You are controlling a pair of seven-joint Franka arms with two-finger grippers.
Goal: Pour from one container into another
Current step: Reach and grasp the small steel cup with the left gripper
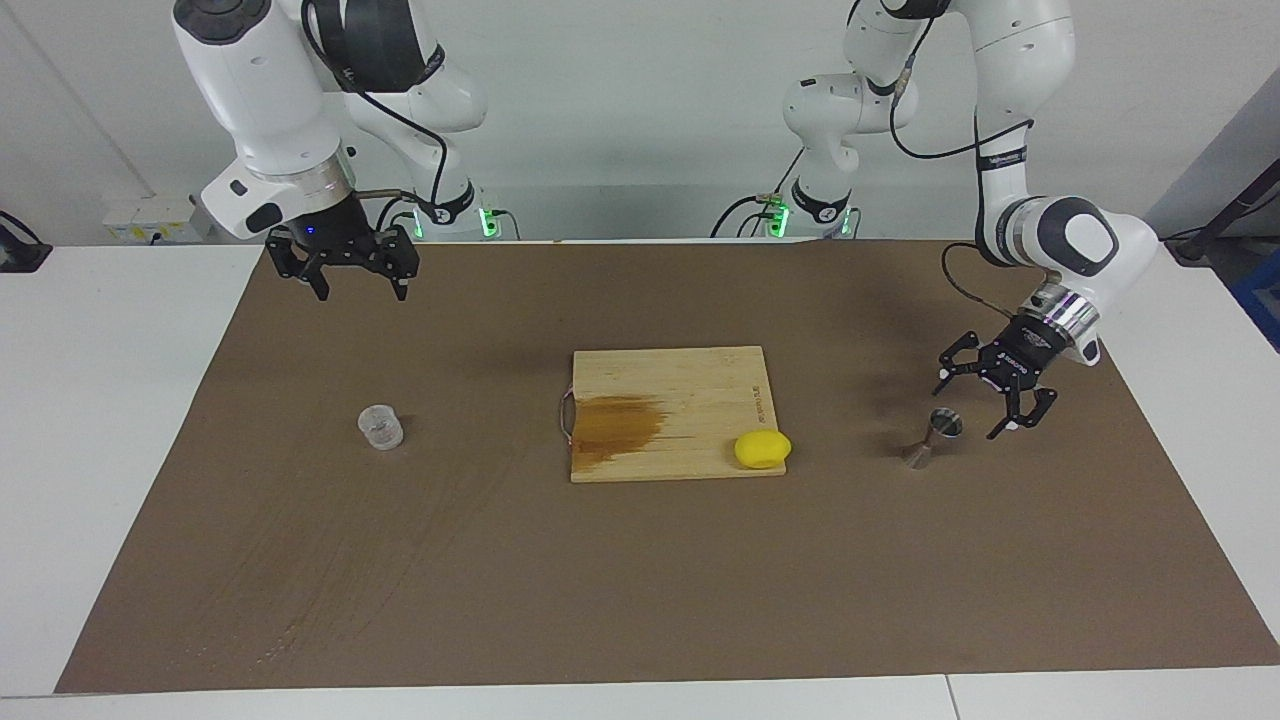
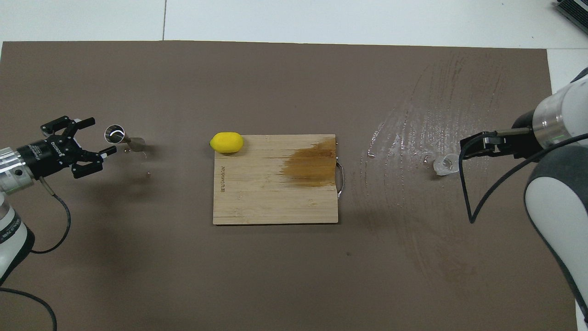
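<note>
We see the left gripper (image 1: pixel 985 398) low over the bench (image 1: pixel 640 600), just beside the small shiny steel hourglass-shaped jigger (image 1: pixel 935 436), toward the left arm's end. Its fingers (image 1: pixel 1018 424) are spread open and hold nothing; the jigger stands upright just in front of the fingertips, not between them, and we cannot tell if a fingertip touches it.

The right gripper (image 1: pixel 357 286) hangs in the air with its fingers open and empty, pointing down. The small clear round plastic cup (image 1: pixel 380 427) stands upright on the brown mat (image 1: pixel 300 560), well below these fingers and apart from them.

Between the two grippers lies the light wooden cutting board (image 1: pixel 668 412) with a dark wet stain. A yellow lemon (image 1: pixel 762 448) rests on the board's corner toward the jigger.
</note>
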